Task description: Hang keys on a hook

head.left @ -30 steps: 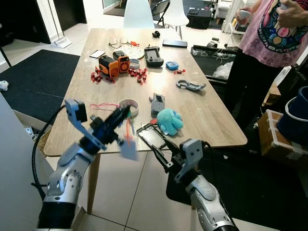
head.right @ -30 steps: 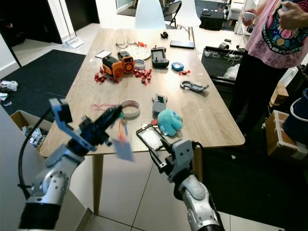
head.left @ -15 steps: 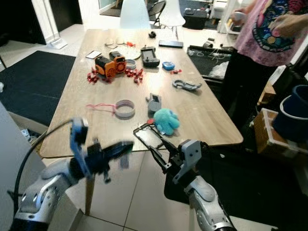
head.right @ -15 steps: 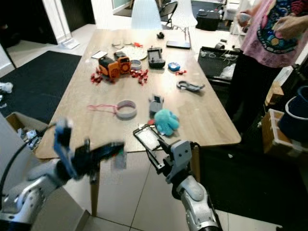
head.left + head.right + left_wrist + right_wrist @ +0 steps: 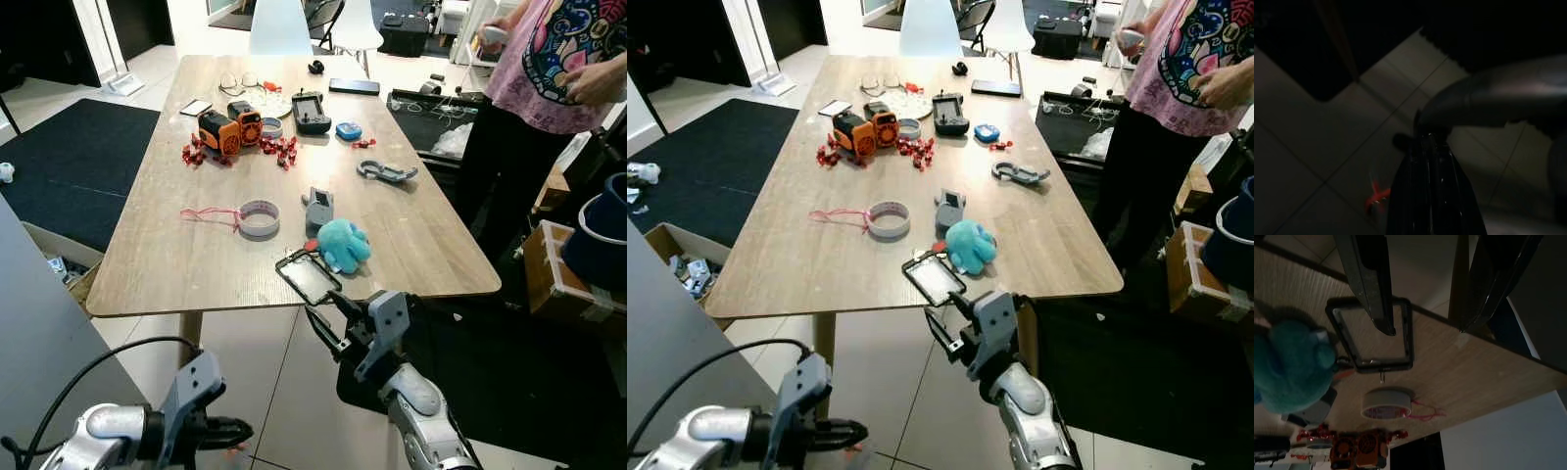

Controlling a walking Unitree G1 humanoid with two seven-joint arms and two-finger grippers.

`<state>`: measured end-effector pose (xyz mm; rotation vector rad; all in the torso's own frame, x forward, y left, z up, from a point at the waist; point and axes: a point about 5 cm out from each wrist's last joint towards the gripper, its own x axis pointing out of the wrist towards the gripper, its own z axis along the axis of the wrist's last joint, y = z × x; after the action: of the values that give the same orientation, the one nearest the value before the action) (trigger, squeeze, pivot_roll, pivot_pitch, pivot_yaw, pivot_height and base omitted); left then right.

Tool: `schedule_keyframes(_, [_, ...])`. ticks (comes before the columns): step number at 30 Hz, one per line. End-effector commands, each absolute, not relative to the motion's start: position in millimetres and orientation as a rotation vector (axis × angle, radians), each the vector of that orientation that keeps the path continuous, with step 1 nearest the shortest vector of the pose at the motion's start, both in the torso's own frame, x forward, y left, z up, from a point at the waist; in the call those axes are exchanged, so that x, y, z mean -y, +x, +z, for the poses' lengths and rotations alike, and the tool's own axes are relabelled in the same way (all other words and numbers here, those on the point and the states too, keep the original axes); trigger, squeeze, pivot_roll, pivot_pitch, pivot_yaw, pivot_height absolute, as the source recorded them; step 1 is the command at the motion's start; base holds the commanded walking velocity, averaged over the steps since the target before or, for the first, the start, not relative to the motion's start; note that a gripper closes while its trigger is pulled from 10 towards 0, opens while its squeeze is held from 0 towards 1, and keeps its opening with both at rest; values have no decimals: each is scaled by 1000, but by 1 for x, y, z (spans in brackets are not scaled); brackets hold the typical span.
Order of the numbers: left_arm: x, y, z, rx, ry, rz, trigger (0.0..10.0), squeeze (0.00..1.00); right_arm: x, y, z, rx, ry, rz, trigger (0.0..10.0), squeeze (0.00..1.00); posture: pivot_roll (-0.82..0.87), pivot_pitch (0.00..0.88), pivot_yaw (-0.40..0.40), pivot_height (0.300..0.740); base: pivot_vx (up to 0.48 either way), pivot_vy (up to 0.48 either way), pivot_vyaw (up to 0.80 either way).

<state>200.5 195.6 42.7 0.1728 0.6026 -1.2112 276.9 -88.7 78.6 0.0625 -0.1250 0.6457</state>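
Left wrist view is too dark for you to tell the left gripper's [image 5: 1432, 147] spread; an orange-red bit [image 5: 1376, 195] shows beside it. Low in the frame, your right gripper [image 5: 942, 315] gapes wide and empty, just below the black card holder [image 5: 934, 278] at the table [image 5: 803, 264] edge.

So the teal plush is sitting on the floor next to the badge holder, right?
Not the floor. The teal plush sits on the table, next to the badge holder, as the left eye view shows.
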Motion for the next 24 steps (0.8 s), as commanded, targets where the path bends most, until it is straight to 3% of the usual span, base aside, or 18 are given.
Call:
schedule_keyframes(1, [-203,195,36,-643,225,-1197,0,0,92,273,70,95,47,640,10000,0,34,93,-30,740,0,0,0])
schedule_keyframes(8, [-205,184,-2,-564,229,-951,0,0,115,259,14,-198,-30,531,10000,0,39,90,-29,740,0,0,0])
schedule_keyframes(16, [-206,172,-15,-507,217,-860,0,0,131,241,-20,-397,-56,475,10000,0,35,76,-26,740,0,0,0])
schedule_keyframes(18, [-216,160,-34,-537,160,-608,0,0,159,213,-53,-613,-55,313,10000,0,41,63,-36,740,0,0,0])
schedule_keyframes(19, [-216,160,-34,-537,160,-608,0,0,159,213,-53,-613,-55,313,10000,0,41,63,-36,740,0,0,0])
schedule_keyframes(21, [-225,152,-46,-569,88,-345,0,0,184,194,-68,-730,-2,119,10000,0,44,59,-43,740,0,0,0])
schedule_keyframes(24, [-228,150,-51,-573,31,-223,0,0,194,188,-71,-759,25,37,10000,0,45,53,-45,740,0,0,0])
